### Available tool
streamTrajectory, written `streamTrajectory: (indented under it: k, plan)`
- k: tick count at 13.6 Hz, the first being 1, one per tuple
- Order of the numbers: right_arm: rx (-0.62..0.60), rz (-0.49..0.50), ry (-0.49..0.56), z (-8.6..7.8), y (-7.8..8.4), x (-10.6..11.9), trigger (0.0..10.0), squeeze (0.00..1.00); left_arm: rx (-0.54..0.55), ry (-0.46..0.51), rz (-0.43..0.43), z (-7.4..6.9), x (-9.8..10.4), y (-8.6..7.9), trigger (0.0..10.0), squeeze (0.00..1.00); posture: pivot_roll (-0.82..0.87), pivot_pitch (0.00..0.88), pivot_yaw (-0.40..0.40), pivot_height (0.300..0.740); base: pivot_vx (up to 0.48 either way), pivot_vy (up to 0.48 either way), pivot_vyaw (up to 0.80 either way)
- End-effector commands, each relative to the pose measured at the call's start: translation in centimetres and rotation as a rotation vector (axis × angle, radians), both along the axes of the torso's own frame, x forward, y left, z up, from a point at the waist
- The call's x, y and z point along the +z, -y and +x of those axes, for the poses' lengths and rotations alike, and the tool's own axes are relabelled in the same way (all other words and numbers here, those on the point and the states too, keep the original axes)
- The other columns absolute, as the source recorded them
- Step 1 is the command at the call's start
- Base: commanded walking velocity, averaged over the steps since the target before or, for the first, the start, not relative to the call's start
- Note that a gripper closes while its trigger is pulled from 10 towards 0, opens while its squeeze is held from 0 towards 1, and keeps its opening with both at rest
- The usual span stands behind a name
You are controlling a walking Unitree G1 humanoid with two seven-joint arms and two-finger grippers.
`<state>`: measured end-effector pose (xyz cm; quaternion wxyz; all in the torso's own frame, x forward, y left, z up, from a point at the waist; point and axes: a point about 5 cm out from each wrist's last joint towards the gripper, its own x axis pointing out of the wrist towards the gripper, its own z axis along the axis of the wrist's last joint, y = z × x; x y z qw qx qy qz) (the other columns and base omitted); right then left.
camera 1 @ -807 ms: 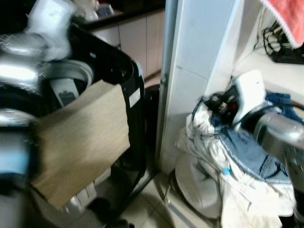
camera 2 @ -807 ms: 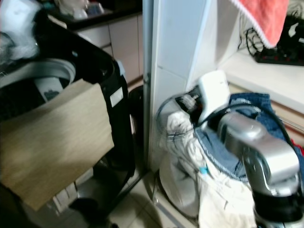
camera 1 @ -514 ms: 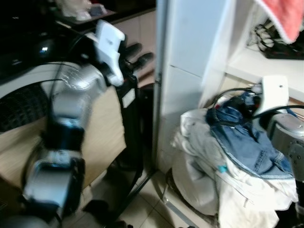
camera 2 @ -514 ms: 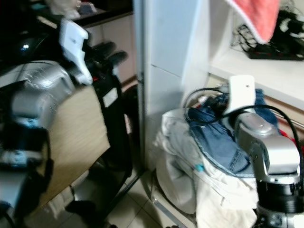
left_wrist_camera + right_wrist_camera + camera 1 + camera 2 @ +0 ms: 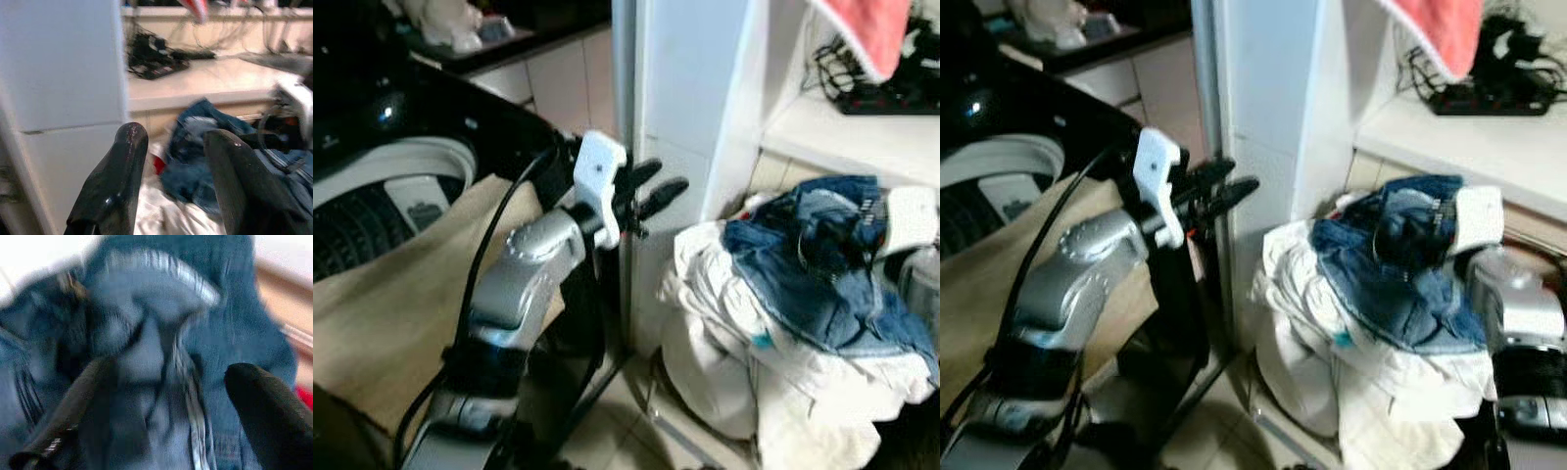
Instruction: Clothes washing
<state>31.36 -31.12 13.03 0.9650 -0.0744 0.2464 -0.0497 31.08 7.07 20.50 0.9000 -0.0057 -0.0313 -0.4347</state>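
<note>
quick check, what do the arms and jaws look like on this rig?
Both arms are silver metal with dark joint bands. The left arm carries a white wrist block, a black cable looping alongside, and a left gripper with two long glossy black fingers. The right arm also has a white block.

A crumpled blue denim garment (image 5: pixel 813 264) lies on top of a heap of white clothes (image 5: pixel 744 362), right of the open black washing machine (image 5: pixel 401 186).

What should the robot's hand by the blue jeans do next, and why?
Probably close the right gripper on the jeans. Its fingers are spread open with the blue denim right between them, on top of the white clothes. The left gripper is open, holding nothing, near the washing machine.
</note>
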Motion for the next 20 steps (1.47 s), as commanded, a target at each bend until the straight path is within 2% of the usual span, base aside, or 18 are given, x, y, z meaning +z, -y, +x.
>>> streamTrajectory:
  k: [1, 2, 4, 5, 6, 7, 8, 9, 11, 13, 20]
  plan:
    - [0.016, 0.008, -0.007, 0.4, 0.3, 0.0, 10.0, 1.00, -0.075, -0.013, 0.042, -1.0, -0.3, 0.4, 10.0, 0.00, -0.11, 0.000, 0.047, 0.740, 0.000, 0.000, 0.00]
    - [0.013, -0.010, -0.054, 0.5, 0.9, -1.0, 10.0, 1.00, -0.156, -0.035, 0.091, -2.2, -0.8, 0.6, 10.0, 0.00, -0.11, 0.000, 0.047, 0.740, 0.000, 0.000, 0.00]
    - [0.032, -0.029, -0.103, 0.4, 0.9, -2.1, 10.0, 1.00, -0.206, -0.052, 0.110, -2.9, -1.1, 0.7, 10.0, 0.00, -0.10, 0.000, 0.044, 0.740, 0.000, 0.000, 0.00]
    - [0.070, -0.007, -0.130, 0.4, 0.5, -2.7, 10.0, 0.11, -0.218, -0.056, 0.121, -3.2, -1.1, 0.6, 10.0, 0.00, -0.09, 0.000, 0.039, 0.740, 0.000, 0.000, 0.00]
    - [0.086, 0.016, -0.138, 0.4, 0.3, -2.9, 10.0, 0.11, -0.219, -0.056, 0.128, -3.2, -1.1, 0.6, 10.0, 0.00, -0.09, 0.000, 0.037, 0.740, 0.000, 0.000, 0.00]
    - [0.108, 0.098, -0.119, 0.8, -0.2, -2.6, 10.0, 0.00, -0.204, -0.046, 0.133, -3.2, -0.9, 0.5, 10.0, 0.00, -0.09, 0.000, 0.036, 0.740, 0.000, 0.000, 0.00]
    - [0.116, 0.147, -0.094, 1.1, -0.3, -2.1, 3.6, 0.00, -0.204, -0.048, 0.135, -3.2, -0.7, 0.3, 10.0, 0.00, -0.08, 0.000, 0.034, 0.740, 0.000, 0.000, 0.00]
    - [0.126, 0.183, -0.056, 1.4, -0.4, -1.6, 0.0, 0.00, -0.217, -0.056, 0.144, -3.4, -0.7, 0.2, 10.0, 0.00, -0.08, 0.000, 0.034, 0.740, 0.000, 0.000, 0.00]
    - [0.165, 0.238, -0.066, 1.4, -1.0, -1.8, 0.0, 0.00, -0.289, -0.097, 0.175, -4.2, -1.3, 0.3, 10.0, 0.00, -0.08, 0.000, 0.035, 0.740, 0.000, 0.000, 0.00]
    - [0.179, 0.235, -0.084, 1.3, -1.0, -2.1, 0.0, 0.00, -0.330, -0.114, 0.186, -4.9, -1.6, 0.5, 10.0, 0.00, -0.08, 0.000, 0.037, 0.740, 0.000, 0.000, 0.00]
    - [0.193, 0.263, -0.107, 0.7, -0.9, -2.4, 0.0, 0.00, -0.329, -0.120, 0.195, -4.9, -1.6, 0.4, 10.0, 0.00, -0.10, 0.000, 0.044, 0.740, 0.000, 0.000, 0.00]
